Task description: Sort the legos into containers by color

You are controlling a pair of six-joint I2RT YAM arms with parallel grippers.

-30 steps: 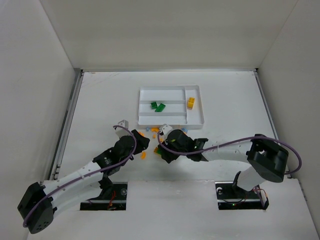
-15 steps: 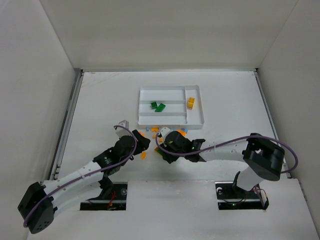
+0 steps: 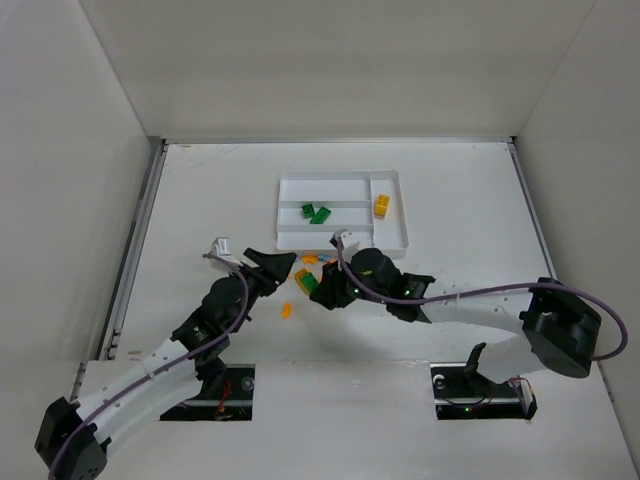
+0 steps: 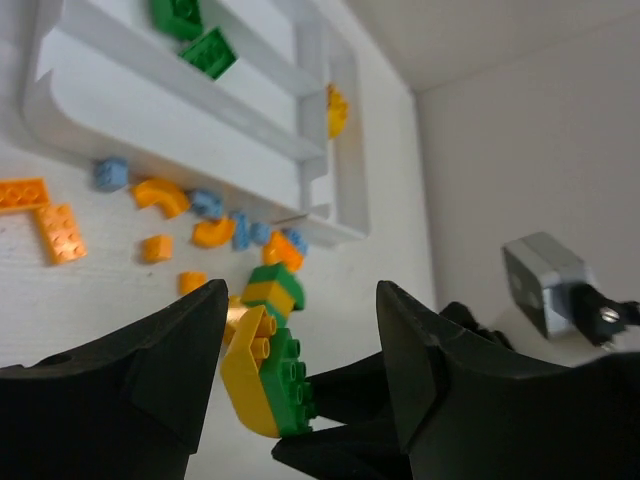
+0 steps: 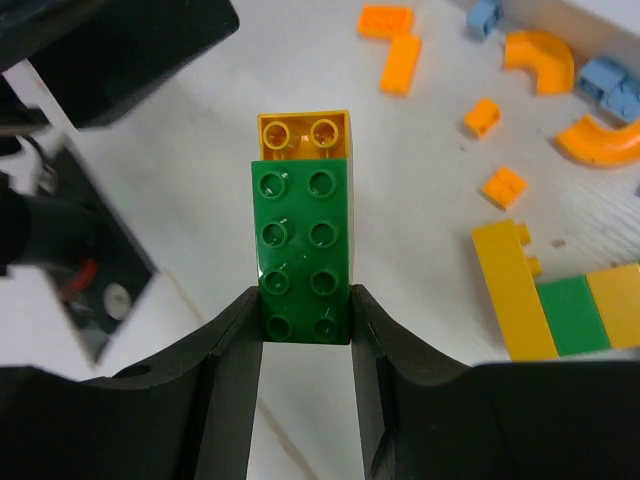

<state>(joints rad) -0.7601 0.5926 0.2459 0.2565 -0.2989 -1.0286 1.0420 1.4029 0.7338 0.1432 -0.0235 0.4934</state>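
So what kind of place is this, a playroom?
Probably a robot test booth, not a playroom. Plain white walls box in a white table, a left arm and right arm are mounted at its near edge, and toy bricks lie by a sorting tray.

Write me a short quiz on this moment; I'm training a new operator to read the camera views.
1. True or false: the right gripper grips a green brick that is stuck to a yellow brick.
2. How many green bricks lie in the tray? A one, B two, C five.
3. Fill in: the left gripper has its jaws ___.
Key: 1 true; 2 B; 3 open.
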